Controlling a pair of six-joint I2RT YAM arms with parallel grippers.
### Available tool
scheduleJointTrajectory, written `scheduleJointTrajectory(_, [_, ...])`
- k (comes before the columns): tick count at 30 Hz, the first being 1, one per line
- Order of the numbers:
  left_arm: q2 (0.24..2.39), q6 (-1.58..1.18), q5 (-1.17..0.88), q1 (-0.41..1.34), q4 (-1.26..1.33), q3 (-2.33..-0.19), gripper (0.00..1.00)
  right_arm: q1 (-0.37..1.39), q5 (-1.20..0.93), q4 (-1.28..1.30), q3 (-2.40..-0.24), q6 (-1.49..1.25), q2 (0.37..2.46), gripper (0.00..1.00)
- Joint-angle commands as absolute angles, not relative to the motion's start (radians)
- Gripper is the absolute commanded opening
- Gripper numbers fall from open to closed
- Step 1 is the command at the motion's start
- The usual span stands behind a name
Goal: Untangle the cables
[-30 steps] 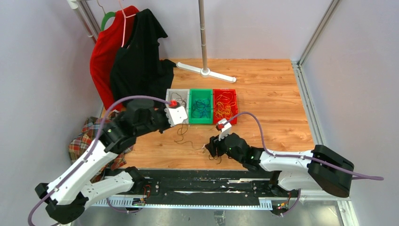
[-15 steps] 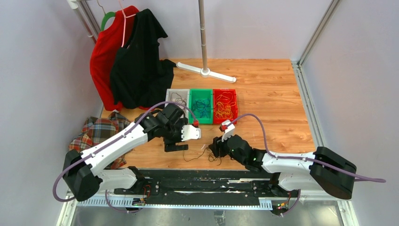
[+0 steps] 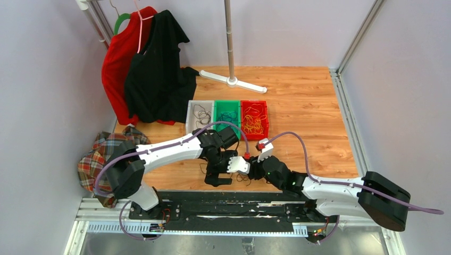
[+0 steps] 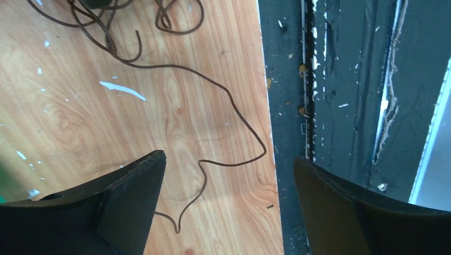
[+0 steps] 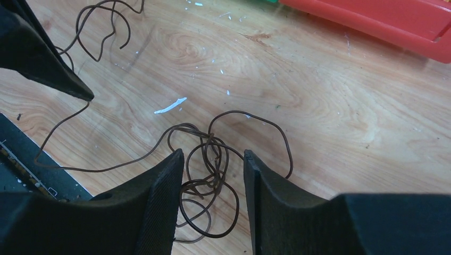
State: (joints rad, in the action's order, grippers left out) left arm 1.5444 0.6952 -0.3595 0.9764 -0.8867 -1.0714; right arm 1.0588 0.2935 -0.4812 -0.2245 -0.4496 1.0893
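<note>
Your left pincer: spread wide over the near edge of the light wooden tabletop. Your right pincer: half spread, straddling thin dark-brown curly cables.

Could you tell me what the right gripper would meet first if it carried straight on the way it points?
Probably the tangle of dark cable lying between the open fingers of the right gripper, then the wooden tabletop just beneath it; the remaining gap is hard to judge.

Thin dark-brown curly cables, knotted!
Flat on wooden tabletop (near edge), one strand trailing off.
</note>
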Motion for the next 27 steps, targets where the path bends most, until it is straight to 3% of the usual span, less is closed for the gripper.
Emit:
scheduleJointTrajectory(1, [1.544, 0.690, -0.333, 0.991, -0.791, -1.071, 0.94, 1.047, 0.330, -0.459, -0.200, -0.481, 1.069, 0.45])
scheduleJointTrajectory(17, [1.602, 0.555, -0.457, 1.019, -0.684, -1.033, 0.79, 1.040, 0.342, -0.451, -0.186, -0.508, 1.048, 0.43])
scheduleJointTrajectory(27, [1.576, 0.487, -0.424, 1.043, -0.610, -0.967, 0.78, 1.034, 0.348, -0.442, -0.163, -0.537, 1.023, 0.42])
